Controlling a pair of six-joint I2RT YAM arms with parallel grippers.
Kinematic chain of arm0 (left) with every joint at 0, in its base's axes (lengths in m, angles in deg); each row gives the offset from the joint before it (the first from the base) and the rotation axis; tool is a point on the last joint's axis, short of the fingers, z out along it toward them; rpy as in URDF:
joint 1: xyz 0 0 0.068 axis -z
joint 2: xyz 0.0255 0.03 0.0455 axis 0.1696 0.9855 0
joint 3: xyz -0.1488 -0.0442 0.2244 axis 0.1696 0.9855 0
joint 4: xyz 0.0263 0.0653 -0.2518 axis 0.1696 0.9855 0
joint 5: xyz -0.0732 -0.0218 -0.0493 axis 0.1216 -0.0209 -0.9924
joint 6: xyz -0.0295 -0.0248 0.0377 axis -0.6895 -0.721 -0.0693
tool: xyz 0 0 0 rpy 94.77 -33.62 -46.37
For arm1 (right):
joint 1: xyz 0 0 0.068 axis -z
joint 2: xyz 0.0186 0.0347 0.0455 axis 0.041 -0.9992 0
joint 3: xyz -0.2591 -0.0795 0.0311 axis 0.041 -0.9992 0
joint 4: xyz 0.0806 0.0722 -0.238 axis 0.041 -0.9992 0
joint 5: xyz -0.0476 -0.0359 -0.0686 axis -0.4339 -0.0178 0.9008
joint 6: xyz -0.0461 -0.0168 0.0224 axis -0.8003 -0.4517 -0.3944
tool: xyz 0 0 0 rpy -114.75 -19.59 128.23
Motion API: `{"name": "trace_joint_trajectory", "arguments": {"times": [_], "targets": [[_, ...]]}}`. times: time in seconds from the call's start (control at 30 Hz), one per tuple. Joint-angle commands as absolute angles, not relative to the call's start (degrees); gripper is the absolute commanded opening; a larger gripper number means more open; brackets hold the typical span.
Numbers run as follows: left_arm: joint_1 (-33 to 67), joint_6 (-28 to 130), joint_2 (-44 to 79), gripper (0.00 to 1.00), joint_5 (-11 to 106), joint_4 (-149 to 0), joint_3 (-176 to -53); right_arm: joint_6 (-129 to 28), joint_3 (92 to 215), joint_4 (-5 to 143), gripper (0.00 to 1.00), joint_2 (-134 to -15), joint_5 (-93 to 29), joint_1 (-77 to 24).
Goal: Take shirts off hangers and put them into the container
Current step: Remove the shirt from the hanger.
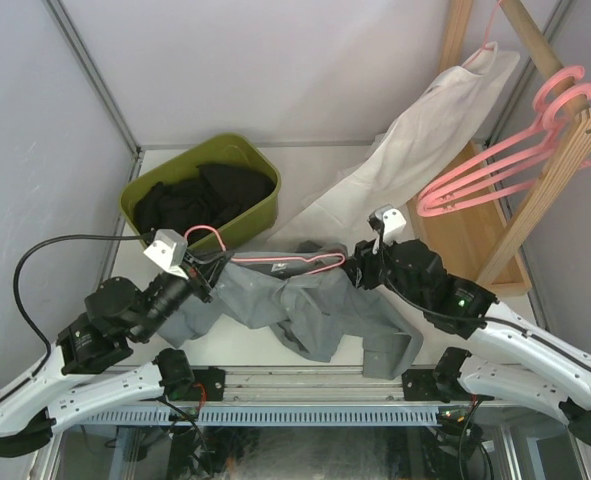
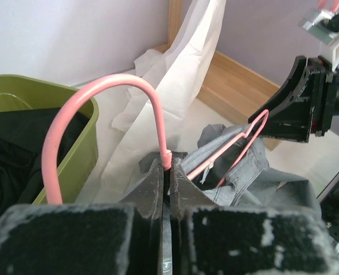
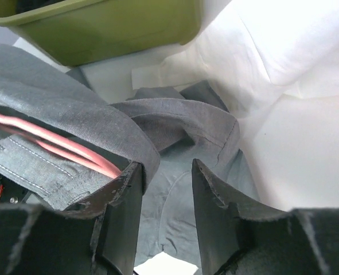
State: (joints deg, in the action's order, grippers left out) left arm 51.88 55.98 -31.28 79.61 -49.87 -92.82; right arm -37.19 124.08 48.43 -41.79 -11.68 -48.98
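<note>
One grey shirt (image 1: 315, 310) lies on bench (image 1: 310, 165) at 6 o'clock, pink hanger (image 1: 275, 262) partly inside it. L pincer (image 2: 166, 172) clamped on hanger neck. R pincer (image 3: 166, 183) has jaws apart at hanger's 3 o'clock end, gripping nothing. Container (image 1: 260, 215) at 10 o'clock, black fabric (image 1: 200, 200) inside. Step: stripping grey shirt. Next, prob: fabric drops off hanger, R grabs hanger.

The container (image 1: 250, 218) is olive green; the heap inside (image 1: 190, 200) looks black (too dark to show any pattern). The grey shirt (image 1: 320, 310) is plain, with paler stitching, on a pink hanger (image 1: 275, 263). The hanging shirt (image 1: 415, 150) is cream-white, the spare hangers (image 1: 495, 165) are pink, and the rack (image 1: 571, 165) is pale wood.
</note>
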Motion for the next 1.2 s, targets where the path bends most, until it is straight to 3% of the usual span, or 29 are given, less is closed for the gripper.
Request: {"name": "trace_joint_trajectory", "arguments": {"times": [0.0, 0.63, 0.9, 1.17], "targets": [[51.66, 54.83, -33.77, 0.00, 81.35, -58.31, -92.50, -41.83, 121.62, 52.76, 0.38, -38.34, -12.80, -48.27], [51.64, 56.62, -33.89, 0.00, 83.97, -53.67, -93.55, -57.96, 120.41, 52.07, 0.50, -27.41, -26.33, -48.35], [51.65, 60.16, -29.29, 0.00, 71.30, -49.57, -96.86, -61.45, 122.19, 58.10, 0.55, -24.28, -37.52, -48.36], [51.65, 59.38, -25.13, 0.00, 64.25, -49.13, -98.24, -66.06, 130.91, 52.10, 0.56, -33.02, -44.98, -48.51]]}}
